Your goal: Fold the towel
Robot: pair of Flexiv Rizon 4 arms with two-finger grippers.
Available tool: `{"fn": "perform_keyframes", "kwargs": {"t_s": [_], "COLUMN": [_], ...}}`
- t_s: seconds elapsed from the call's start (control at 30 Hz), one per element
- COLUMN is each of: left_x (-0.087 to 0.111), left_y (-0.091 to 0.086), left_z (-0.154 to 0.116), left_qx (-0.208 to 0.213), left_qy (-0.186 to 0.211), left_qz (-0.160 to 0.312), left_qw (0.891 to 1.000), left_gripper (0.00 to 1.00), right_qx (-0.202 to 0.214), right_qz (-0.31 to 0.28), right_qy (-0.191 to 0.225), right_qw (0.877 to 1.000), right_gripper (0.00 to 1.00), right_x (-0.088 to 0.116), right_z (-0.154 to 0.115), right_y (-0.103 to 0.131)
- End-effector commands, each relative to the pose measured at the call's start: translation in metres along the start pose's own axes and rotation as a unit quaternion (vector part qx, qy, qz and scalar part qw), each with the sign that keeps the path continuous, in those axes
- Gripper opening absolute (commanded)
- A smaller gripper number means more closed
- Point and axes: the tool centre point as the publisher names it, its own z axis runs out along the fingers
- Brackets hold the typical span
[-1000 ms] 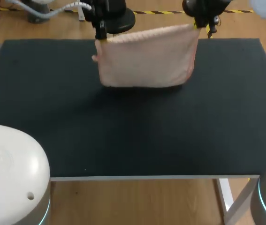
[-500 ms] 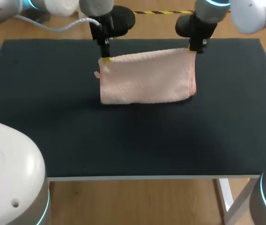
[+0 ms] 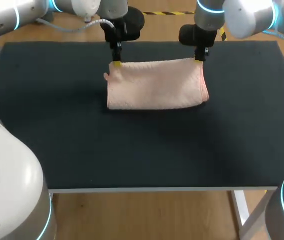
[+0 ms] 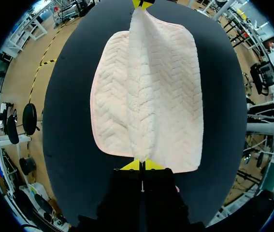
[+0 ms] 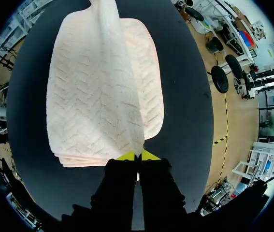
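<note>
Lowered since a second ago: our two grippers have brought the towel down onto the table.

Our left gripper [image 3: 116, 63] and right gripper [image 3: 198, 60] sit lower in the frame than before. The pink towel [image 3: 154, 85], which hung from them above the far edge, now lies doubled on the dark table [image 3: 131, 155] in the upper middle of the head view. Each gripper's yellow tips are pinched narrow on a far corner of the top layer, the left at the towel's upper left corner, the right at its upper right. In both wrist views that layer rises as a taut ridge between the two grippers, with the rest spread flat beneath it. Stacked layer edges show along the towel's right side.
</note>
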Motion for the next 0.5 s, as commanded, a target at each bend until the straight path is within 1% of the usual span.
{"fn": "perform_keyframes", "kwargs": {"t_s": [0.03,0.07,0.17,0.23,0.33,0.4,0.5], "left_x": [-0.012,-0.013,-0.013,-0.010,-0.003,0.005,0.021], "left_y": [0.004,0.004,0.009,0.015,0.022,0.026,0.033], "left_z": [0.002,0.002,0.001,0.000,-0.003,-0.006,-0.012], "left_qx": [0.018,0.025,0.053,0.071,0.096,0.124,0.199], "left_qy": [0.064,0.067,0.071,0.075,0.074,0.072,0.059], "left_qz": [0.005,0.007,0.011,0.010,0.023,0.035,0.058], "left_qw": [0.998,0.997,0.996,0.995,0.992,0.989,0.977], "left_gripper": [0.83,1.00,1.00,1.00,1.00,1.00,1.00], "right_qx": [-0.006,-0.008,-0.019,-0.020,-0.027,-0.031,-0.032], "right_qz": [0.003,0.001,0.002,0.001,-0.004,-0.009,-0.019], "right_qy": [0.002,0.001,-0.014,-0.021,-0.031,-0.035,-0.038], "right_qw": [1.000,1.000,1.000,1.000,0.999,0.999,0.999], "right_gripper": [1.00,1.00,1.00,1.00,1.00,1.00,1.00], "right_x": [-0.007,-0.008,-0.007,-0.005,-0.001,0.002,0.008], "right_z": [0.002,0.000,-0.008,-0.014,-0.024,-0.031,-0.036], "right_y": [0.001,0.001,-0.001,-0.002,-0.003,-0.004,-0.004]}}
